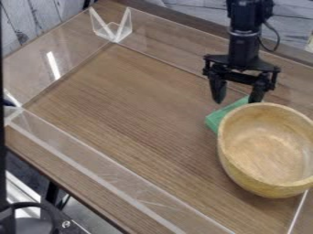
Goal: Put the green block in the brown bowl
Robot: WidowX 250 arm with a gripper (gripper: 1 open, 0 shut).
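The green block lies flat on the wooden table, tucked against the far left side of the brown bowl, whose rim hides part of it. My gripper points straight down just above and behind the block. It is open, the two black fingers spread wide with nothing between them. The bowl is light tan wood, upright and empty, at the right of the table.
Low clear acrylic walls run along the table's edges, with a clear bracket at the far left corner. The wooden tabletop stretches left of the bowl.
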